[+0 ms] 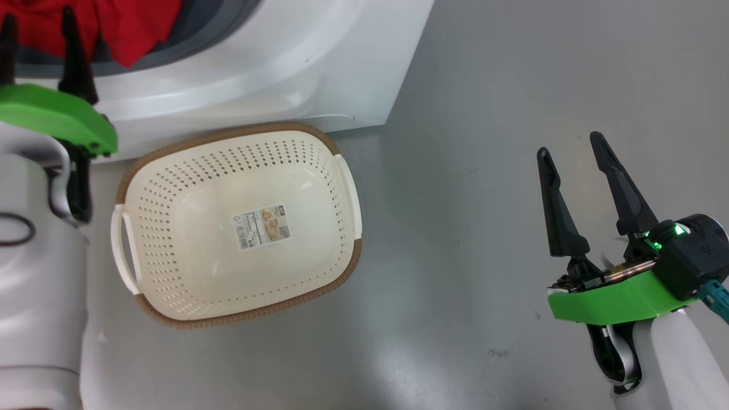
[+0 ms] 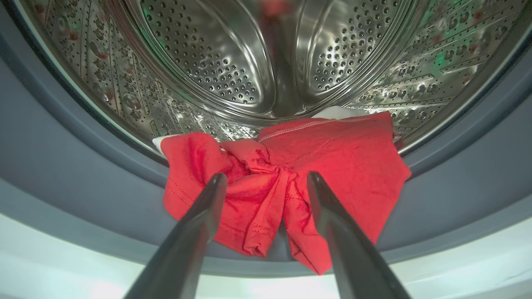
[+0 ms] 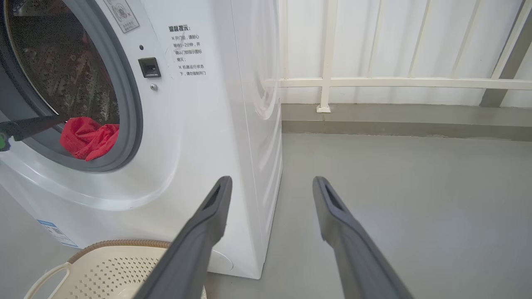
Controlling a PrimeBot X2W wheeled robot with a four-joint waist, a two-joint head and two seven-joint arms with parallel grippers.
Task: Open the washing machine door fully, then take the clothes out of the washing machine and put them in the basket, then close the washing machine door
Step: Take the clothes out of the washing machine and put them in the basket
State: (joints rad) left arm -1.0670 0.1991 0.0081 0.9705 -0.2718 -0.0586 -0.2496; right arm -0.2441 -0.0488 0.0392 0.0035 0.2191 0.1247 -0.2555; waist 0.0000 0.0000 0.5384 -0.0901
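- Head view: we see the basket [image 1: 182, 239] on the grey floor [image 1: 484, 228], its far rim right up against the bottom front edge of the washing machine [image 1: 273, 62]. Solid bottom is bare, with a label sticker [image 1: 262, 226] in the middle.
- Right gripper [image 1: 569, 143]: jaws spread wide and holding nothing. It hangs over the floor, well apart from the basket and off the machine's right corner.
- Right wrist view: we look past those two fingers at the machine's right front corner, the floor and a white panelled wall [image 3: 395, 41] behind. The far basket rim shows at the bottom left.
- Left gripper [image 2: 266, 176]: jaws also wide, nothing clamped. It is up at the machine's mouth, pointing into the steel drum [image 2: 216, 62].
- Red clothes [image 2: 341, 158]: they lie bunched at the drum's front lip and spill over the bottom edge of the grey-blue gasket [image 2: 62, 166]. The hanging ends reach down toward the white front panel.
- We see the left fingertips on either side of the bunched middle fold. We cannot tell whether they touch the fabric.
- White piece [image 2: 336, 112]: it peeks out behind the red at the drum lip. Another bit of white shows at the red's left corner.
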